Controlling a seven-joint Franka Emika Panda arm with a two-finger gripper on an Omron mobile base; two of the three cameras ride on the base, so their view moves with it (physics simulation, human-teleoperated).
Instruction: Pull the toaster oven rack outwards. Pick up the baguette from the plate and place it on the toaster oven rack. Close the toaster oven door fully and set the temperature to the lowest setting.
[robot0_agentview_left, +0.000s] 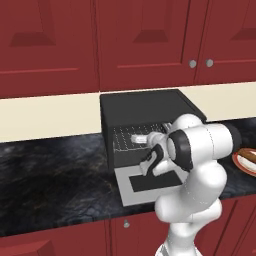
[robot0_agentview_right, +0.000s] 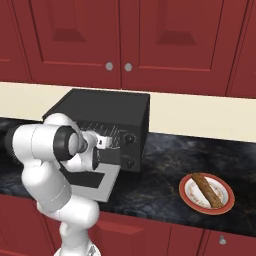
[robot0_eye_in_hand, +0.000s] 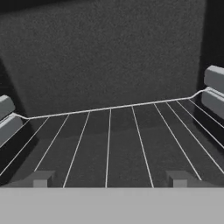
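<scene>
- Reaching into the toaster oven (robot0_agentview_left: 142, 107), the tool (robot0_eye_in_hand: 109, 179) has its fingertips (robot0_eye_in_hand: 41, 178) spread wide, grasping nothing, low over the toaster oven rack (robot0_eye_in_hand: 109, 140).
- Left base view, frame centre: toaster oven door (robot0_agentview_left: 150, 186) lying open and flat.
- Right base view, lower right: baguette (robot0_agentview_right: 206, 190) on a plate (robot0_agentview_right: 190, 199) on the tabletop (robot0_agentview_right: 165, 165).

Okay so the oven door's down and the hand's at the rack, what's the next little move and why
Probably close the fingers on the toaster oven rack and draw it outward. The gripper sits open inside the toaster oven, fingertips spread over the wires, the toaster oven door lies flat, and the baguette waits on the plate.
</scene>
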